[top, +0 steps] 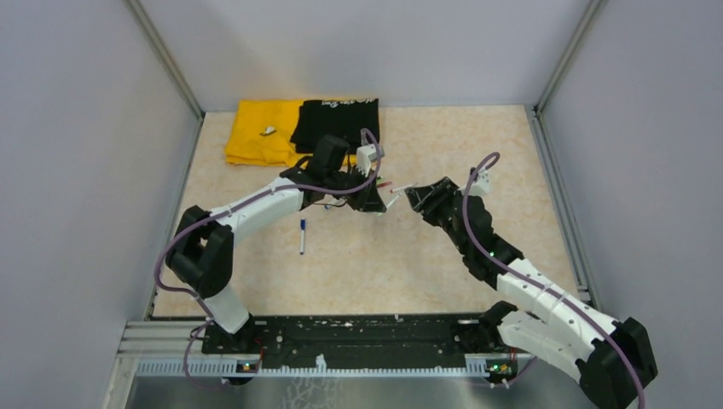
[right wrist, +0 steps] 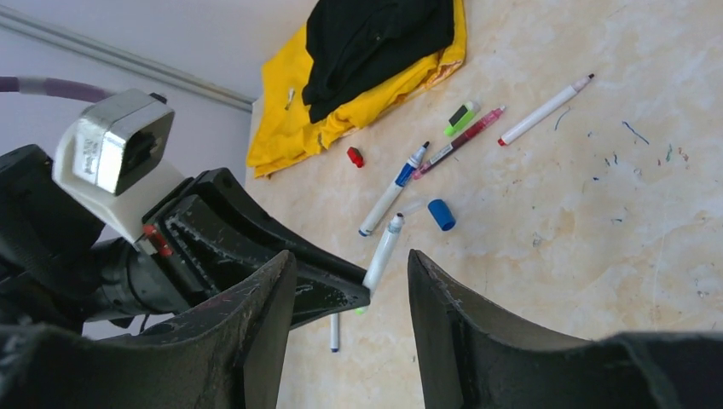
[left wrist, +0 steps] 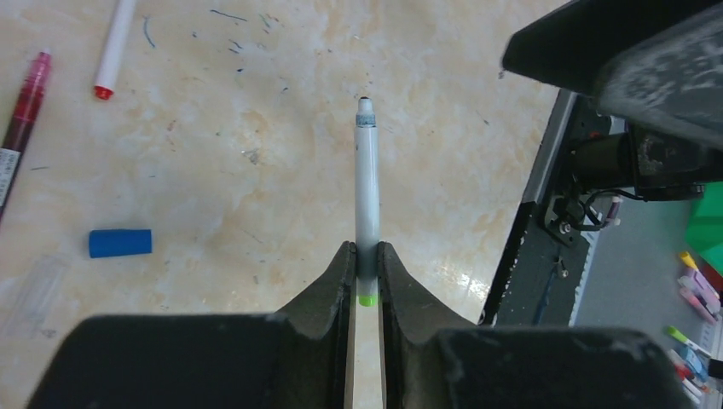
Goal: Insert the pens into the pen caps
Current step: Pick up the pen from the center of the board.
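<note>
Looking from above, the left claw (top: 376, 204) and right claw (top: 415, 196) sit nose to nose over the table (top: 426, 264), with a stray pen (top: 301, 236) lying apart. Left wrist view: the claw pinches a white pen (left wrist: 367, 187) (green end between the fingers), and a blue cap (left wrist: 120, 243) lies on the table nearby. Right wrist view: the claw is spread, holding nothing, and faces that pen.

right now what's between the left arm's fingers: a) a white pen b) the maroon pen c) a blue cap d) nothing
a: the left arm's fingers are shut on a white pen near its green end, while the blue cap lies apart on the table.
</note>
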